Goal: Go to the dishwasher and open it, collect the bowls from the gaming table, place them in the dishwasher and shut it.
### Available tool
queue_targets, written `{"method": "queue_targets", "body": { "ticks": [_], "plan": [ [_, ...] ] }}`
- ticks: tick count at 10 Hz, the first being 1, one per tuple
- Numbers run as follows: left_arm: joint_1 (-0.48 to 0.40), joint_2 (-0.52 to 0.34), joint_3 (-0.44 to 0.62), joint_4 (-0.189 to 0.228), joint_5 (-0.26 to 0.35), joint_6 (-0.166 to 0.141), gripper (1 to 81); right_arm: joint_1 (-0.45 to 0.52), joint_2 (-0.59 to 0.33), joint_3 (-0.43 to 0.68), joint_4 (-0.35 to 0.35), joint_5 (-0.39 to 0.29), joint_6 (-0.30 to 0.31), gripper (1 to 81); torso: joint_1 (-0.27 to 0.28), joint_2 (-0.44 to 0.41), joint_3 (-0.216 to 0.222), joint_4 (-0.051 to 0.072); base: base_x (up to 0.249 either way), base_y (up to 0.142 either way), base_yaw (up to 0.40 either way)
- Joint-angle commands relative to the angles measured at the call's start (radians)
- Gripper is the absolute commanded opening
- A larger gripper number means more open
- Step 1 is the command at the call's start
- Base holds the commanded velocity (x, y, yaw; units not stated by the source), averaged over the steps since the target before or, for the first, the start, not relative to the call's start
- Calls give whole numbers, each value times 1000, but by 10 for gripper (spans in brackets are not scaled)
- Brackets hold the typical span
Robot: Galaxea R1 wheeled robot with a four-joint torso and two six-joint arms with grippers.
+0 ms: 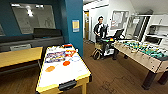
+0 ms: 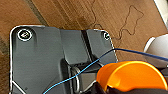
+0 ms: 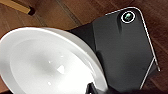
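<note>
The gaming table point(image 1: 140, 50), with a green field and rods, stands at the right in the head view. An orange bowl point(image 2: 132, 75) hangs over the brown wood floor point(image 2: 62, 12) in the left wrist view, with my left gripper point(image 2: 110, 89) shut on its rim. A large white bowl point(image 3: 47, 62) hangs over the floor in the right wrist view, its rim clamped in my right gripper point(image 3: 93, 88). The dishwasher is out of view.
An air-hockey table point(image 1: 62, 67) stands close in front at the left, beside a wooden table point(image 1: 17, 56) and a dark sofa point(image 1: 32, 40). A teal pillar point(image 1: 73, 25) rises behind it. A person point(image 1: 100, 28) with a control rig stands beyond, on the floor lane between the two game tables.
</note>
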Motion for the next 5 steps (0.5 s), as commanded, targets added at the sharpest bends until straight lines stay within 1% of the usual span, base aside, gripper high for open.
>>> {"method": "queue_targets", "body": {
  "ticks": [1, 5],
  "plan": [
    [-38, -7, -8, 13, 21, 2, 10, 34, -9, 12, -22, -43, -3, 10, 0, 0, 0, 0, 0, 0, -400],
    [-38, 2, -26, 13, 20, 2, 10, 33, -6, 12, -22, -39, -3, 10, 0, 0, 0, 0, 0, 0, -400]
  ]
}}
